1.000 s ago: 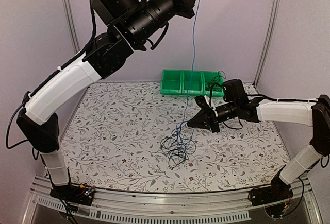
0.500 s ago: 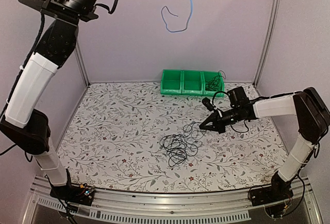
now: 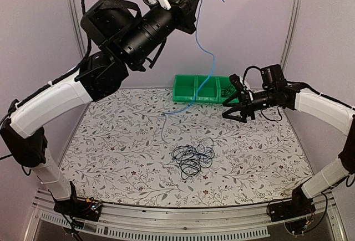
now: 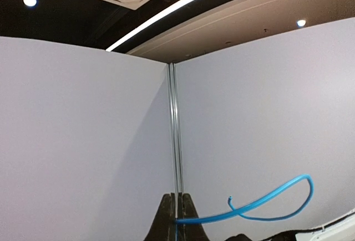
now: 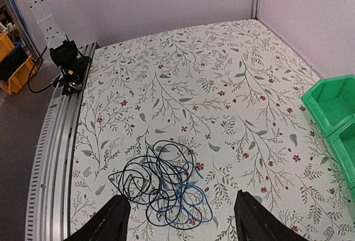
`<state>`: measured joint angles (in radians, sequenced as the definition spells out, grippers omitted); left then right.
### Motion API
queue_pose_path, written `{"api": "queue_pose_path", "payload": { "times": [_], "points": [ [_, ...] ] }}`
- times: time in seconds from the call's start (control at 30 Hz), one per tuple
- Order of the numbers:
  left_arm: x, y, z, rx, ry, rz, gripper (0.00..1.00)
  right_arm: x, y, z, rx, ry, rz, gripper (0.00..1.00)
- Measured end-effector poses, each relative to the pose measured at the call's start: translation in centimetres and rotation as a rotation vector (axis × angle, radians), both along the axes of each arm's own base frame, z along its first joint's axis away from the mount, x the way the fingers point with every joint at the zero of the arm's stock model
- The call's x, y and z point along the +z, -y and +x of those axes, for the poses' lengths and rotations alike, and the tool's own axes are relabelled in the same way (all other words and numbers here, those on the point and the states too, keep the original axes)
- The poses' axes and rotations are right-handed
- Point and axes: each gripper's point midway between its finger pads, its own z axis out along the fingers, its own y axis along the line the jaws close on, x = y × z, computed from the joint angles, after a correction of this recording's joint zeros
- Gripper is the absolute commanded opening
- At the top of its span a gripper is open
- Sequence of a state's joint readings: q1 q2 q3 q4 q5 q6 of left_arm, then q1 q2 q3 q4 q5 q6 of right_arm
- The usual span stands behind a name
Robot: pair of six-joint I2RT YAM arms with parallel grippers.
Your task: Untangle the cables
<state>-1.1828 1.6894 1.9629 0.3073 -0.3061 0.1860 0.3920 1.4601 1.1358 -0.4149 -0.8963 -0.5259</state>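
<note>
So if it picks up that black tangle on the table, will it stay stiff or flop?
Probably flop: the equally thin blue cable pinched in the left tool hangs in loose curves. The black tangle is likely light, and its crossed loops may snag and lift together.

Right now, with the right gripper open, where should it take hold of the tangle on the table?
Probably the lone black loop sticking out at the near edge of the tangle. It lies flat on the table, close to the blue strands, so the right gripper should come straight down from above, its fingers straddling that one strand.
</note>
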Motion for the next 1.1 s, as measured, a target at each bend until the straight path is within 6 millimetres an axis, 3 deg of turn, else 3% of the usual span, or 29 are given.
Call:
{"api": "queue_pose_path", "payload": {
  "times": [0.17,0.47,0.6,0.73,0.83,0.9,1.0,1.1],
  "points": [
    [-5.5,2.5,1.5,-0.029,-0.099,0.065,0.0,7.3,0.0,-1.8,0.042,0.129,0.106,0.75],
    [-9.0,3.3,5.1,-0.052,-0.179,0.021,0.0,13.3,-1.3,-1.9,0.078,0.113,0.234,0.78],
    [-10.3,3.7,6.5,-0.06,-0.203,0.014,0.0,14.1,-1.7,-1.9,0.082,0.079,0.259,0.71],
    [-11.1,4.2,6.7,-0.078,-0.222,0.012,0.0,14.0,-2.1,-1.7,0.07,0.043,0.264,0.45],
    [-11.1,4.2,6.6,-0.09,-0.223,0.003,0.0,13.6,-2.4,-1.2,0.056,0.021,0.262,0.35],
    [-11.2,4.2,6.6,-0.094,-0.225,-0.002,0.0,13.1,-2.5,-0.7,0.045,-0.006,0.257,0.4],
    [-11.4,4.3,6.7,-0.095,-0.228,-0.003,0.0,12.4,-2.7,-0.4,0.038,-0.044,0.254,0.57],
    [-11.9,4.4,6.7,-0.095,-0.234,0.003,0.0,12.4,-2.9,-0.6,0.06,-0.064,0.265,0.62]
  ]
}}
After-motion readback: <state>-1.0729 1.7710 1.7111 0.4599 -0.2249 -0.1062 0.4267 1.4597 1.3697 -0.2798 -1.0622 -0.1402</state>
